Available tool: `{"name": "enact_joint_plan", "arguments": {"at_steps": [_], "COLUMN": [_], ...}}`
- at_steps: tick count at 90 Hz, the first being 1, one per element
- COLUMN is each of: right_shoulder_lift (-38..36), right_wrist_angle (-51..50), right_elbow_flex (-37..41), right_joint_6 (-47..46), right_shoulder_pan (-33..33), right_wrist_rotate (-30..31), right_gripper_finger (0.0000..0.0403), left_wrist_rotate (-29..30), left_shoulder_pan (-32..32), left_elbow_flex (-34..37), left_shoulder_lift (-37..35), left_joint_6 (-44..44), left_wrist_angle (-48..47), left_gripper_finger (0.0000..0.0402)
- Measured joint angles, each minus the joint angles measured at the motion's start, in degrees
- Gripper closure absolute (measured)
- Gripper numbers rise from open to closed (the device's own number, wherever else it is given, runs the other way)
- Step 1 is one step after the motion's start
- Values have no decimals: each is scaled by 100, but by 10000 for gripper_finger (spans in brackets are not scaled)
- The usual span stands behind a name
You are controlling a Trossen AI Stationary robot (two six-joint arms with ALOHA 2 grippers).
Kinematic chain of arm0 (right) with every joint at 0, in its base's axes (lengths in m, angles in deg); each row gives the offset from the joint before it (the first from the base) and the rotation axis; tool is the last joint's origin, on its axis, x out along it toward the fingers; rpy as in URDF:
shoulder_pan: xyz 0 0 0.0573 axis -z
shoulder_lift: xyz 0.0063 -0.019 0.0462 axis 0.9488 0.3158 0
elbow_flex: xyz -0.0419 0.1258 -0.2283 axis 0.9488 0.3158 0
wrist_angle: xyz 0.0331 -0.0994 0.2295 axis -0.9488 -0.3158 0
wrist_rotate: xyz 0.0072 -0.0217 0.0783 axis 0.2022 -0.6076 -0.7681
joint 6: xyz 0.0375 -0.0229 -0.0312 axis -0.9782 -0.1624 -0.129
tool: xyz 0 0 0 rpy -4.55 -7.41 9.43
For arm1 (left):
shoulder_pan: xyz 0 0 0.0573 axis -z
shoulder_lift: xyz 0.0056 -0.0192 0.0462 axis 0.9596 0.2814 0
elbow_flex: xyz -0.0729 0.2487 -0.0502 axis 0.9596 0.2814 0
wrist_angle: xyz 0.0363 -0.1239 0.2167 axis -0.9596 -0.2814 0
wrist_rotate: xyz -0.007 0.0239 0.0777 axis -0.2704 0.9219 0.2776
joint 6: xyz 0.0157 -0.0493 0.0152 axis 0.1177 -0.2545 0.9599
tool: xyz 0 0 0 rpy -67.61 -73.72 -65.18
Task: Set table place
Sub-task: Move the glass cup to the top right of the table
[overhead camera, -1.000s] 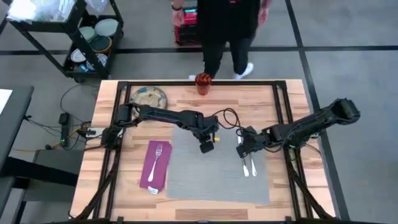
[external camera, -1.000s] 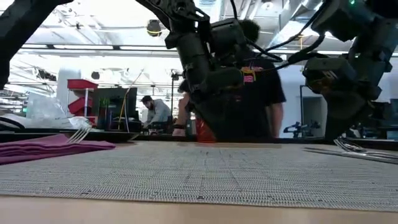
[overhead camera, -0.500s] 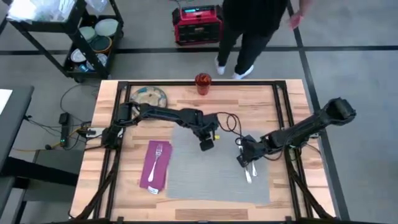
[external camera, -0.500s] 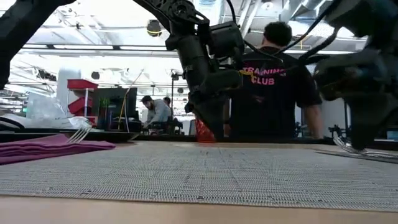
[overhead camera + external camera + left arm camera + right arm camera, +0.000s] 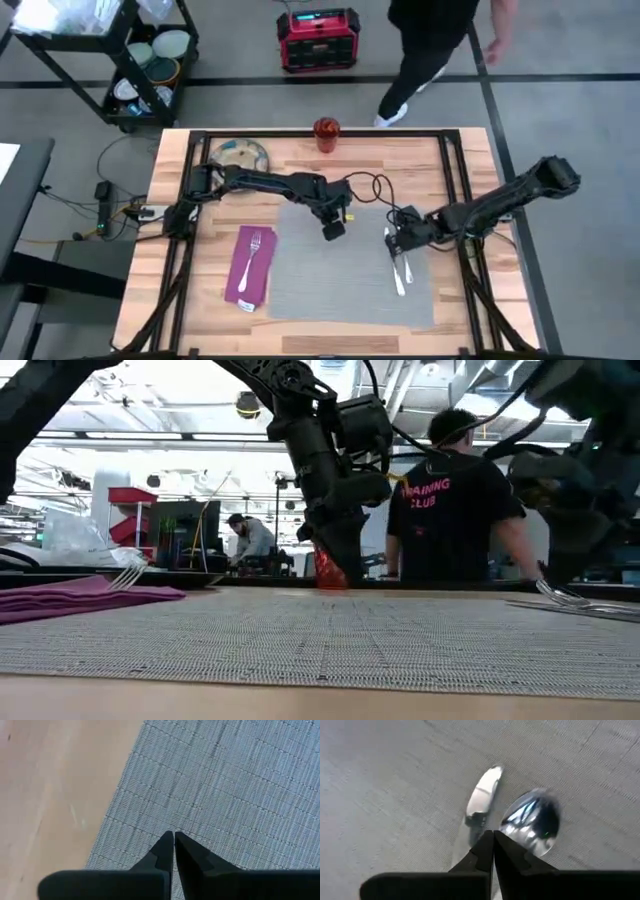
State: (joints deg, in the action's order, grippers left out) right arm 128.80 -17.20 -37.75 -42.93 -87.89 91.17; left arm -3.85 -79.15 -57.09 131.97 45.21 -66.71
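Right tool (image 5: pixel 493 836) above spoon (image 5: pixel 532 822), knife (image 5: pixel 483 796)

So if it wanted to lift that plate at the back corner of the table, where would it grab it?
Probably by the rim. The plate lies flat on the table, so only its raised edge offers a hold. The side facing the mat looks open; the far side sits close to the table's rail. The left gripper, shut over the mat, would need to open first.
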Motion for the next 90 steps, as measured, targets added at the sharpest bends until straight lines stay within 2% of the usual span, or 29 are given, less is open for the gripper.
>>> {"name": "enact_joint_plan", "arguments": {"at_steps": [24, 47, 59, 73, 82, 90], "right_shoulder_lift": [140, 103, -41, -464, -886, -1280], "right_wrist_angle": [-504, -472, -480, -474, -439, -310], "right_elbow_flex": [4, 4, 4, 4, 4, 2], "right_joint_6": [296, -25, -312, -337, -299, -179], "right_shoulder_pan": [249, -209, -389, -344, -271, -180], "right_wrist_rotate": [-413, -572, -351, -219, -76, 184], "right_gripper_finger": [403, 403, 403, 403, 403, 403], "left_wrist_rotate": [-2, -3, -6, -95, -131, -241], "left_shoulder_pan": [2, 2, 2, 0, -13, -69], "left_elbow_flex": [0, 0, 0, -143, -488, -876], "left_shoulder_lift": [0, 0, 0, 0, 0, -3], "left_joint_6": [2, 44, 50, -77, -238, 196], "left_wrist_angle": [-11, -35, -104, -520, -1223, -1949], "left_gripper_finger": [402, 401, 401, 401, 401, 401]}}
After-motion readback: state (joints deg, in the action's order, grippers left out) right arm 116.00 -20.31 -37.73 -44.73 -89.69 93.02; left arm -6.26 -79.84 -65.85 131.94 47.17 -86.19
